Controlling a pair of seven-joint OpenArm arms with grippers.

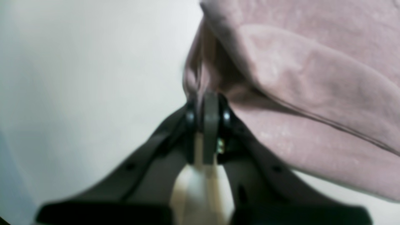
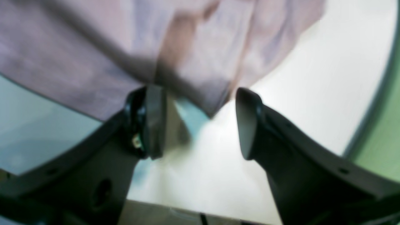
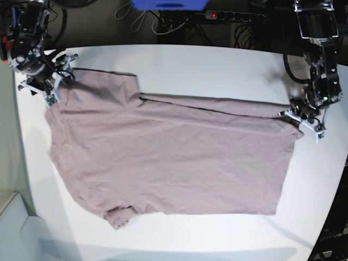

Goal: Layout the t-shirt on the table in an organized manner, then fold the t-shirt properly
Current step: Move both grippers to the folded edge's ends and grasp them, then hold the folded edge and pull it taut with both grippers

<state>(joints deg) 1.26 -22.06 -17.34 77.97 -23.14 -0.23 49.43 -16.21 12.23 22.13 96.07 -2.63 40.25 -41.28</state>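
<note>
- One bench (image 3: pixel 179 60), white, carries everything.
- One t-shirt (image 3: pixel 168 163) lies spread across it, far edge doubled over; laying-out appears to be the step in hand.
- Two tools: the left tool (image 1: pixel 210 103) is clamped on a t-shirt corner, while the right tool (image 2: pixel 200 122) stands agape over the other end, holding nothing. Next it likely must close on cloth there.

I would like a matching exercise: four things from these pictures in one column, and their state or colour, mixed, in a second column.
1. left claw
2. right claw
3. t-shirt
4. table

a. white
b. open, around no cloth
c. mauve-pink, spread out
d. shut on cloth

Pairs: 1-d, 2-b, 3-c, 4-a
</note>
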